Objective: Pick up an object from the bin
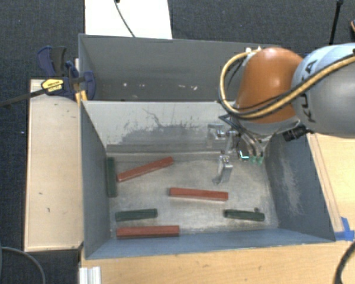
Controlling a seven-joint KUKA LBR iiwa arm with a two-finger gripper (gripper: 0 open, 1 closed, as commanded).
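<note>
My gripper point(224, 176) hangs in the right half of the bin, just above and behind the right end of a flat red stick point(198, 194) lying almost level on the bin floor. Nothing shows in the gripper. A dark green stick point(244, 215) lies in front of it, near the bin's front right corner. Another red stick point(145, 169) lies slanted to the left of the gripper, toward the back.
A dark green stick point(110, 176) lies along the left wall. A second green stick point(135, 215) and a red stick point(148, 231) lie at the front left. The arm's orange cover and cables hang over the bin's right back corner.
</note>
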